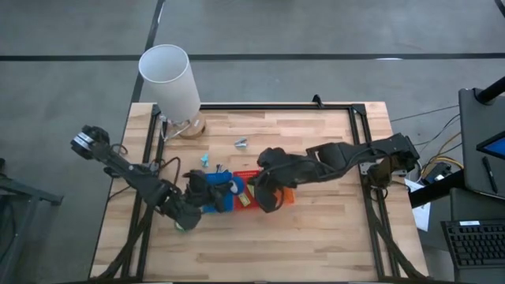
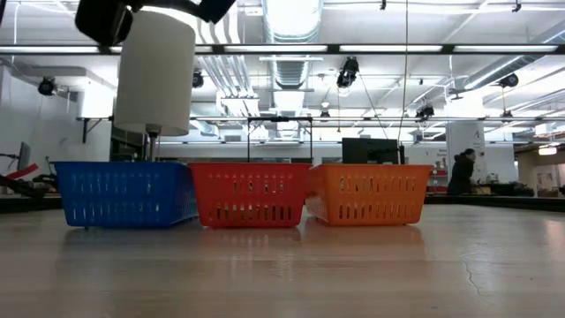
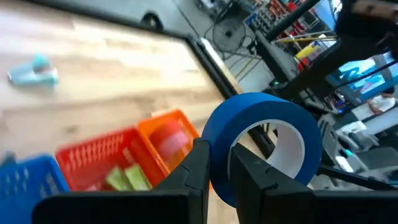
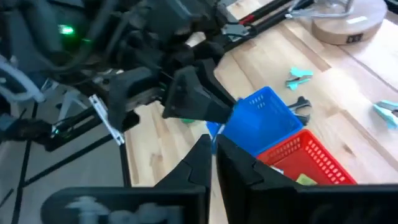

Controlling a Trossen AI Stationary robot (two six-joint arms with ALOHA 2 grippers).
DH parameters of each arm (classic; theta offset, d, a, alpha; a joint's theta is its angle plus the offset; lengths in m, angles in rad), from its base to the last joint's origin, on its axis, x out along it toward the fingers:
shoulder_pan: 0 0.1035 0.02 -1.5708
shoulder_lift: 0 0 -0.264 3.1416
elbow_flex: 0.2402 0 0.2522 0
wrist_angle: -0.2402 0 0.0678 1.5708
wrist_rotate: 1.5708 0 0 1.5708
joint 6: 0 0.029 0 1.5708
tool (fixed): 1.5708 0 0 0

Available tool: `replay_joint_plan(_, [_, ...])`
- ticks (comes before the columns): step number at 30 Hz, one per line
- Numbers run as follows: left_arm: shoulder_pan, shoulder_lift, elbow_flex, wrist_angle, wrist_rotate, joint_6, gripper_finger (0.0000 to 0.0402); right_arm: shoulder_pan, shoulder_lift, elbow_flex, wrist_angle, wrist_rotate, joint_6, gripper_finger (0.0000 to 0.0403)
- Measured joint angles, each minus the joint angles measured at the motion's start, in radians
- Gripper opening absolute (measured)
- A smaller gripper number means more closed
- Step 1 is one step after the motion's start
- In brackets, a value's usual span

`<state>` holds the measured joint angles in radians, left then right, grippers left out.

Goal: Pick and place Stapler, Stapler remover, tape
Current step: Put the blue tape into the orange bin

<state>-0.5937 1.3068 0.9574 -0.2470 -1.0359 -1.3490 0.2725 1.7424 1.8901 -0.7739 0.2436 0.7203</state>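
table (image 1: 316, 229) | baskets: three | blue tape (image 3: 261, 146): one, gripped | removers: perhaps three

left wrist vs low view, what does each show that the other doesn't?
Left wrist only: the left gripper shut on a blue tape roll, yellow-green blocks in the red basket, something pale pink in the orange basket, and a small teal item on the table. Low view only: a white cylinder behind the blue basket, and a person far back. Both: all three baskets in a row.
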Motion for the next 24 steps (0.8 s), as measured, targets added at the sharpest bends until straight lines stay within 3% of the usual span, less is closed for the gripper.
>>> replay_joint_plan(7, [0.023, -0.038, 0.036, 0.001, -0.024, 0.197, 0.0049, -0.026, 0.001, -0.042, 0.004, -0.007, 0.141, 0.0128])
replay_joint_plan(14, [0.045, -0.047, 0.078, 0.002, -0.029, 0.339, 0.0048, -0.032, 0.002, -0.055, 0.135, -0.001, 0.137, 0.0231])
replay_joint_plan(19, [0.056, -0.047, 0.102, 0.000, -0.028, 0.399, 0.0050, -0.041, 0.008, -0.055, 0.148, 0.044, 0.141, 0.0260])
replay_joint_plan(24, [0.056, -0.047, 0.120, 0.001, -0.024, 0.440, 0.0048, -0.046, 0.012, -0.062, 0.151, 0.047, 0.144, 0.0255])
